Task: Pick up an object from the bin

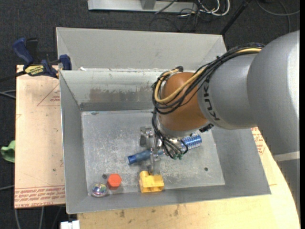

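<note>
My gripper hangs low over the middle of the bin floor, below the arm's orange cover. A small blue cylinder-like piece lies right at its left side, with its right end hidden under the gripper. A yellow block sits just below the gripper, near the front wall. A blue ribbed piece lies to the gripper's right, partly under the arm.
An orange round cap and a shiny small ball lie in the front left corner. The arm and its cables cover the bin's right and back middle.
</note>
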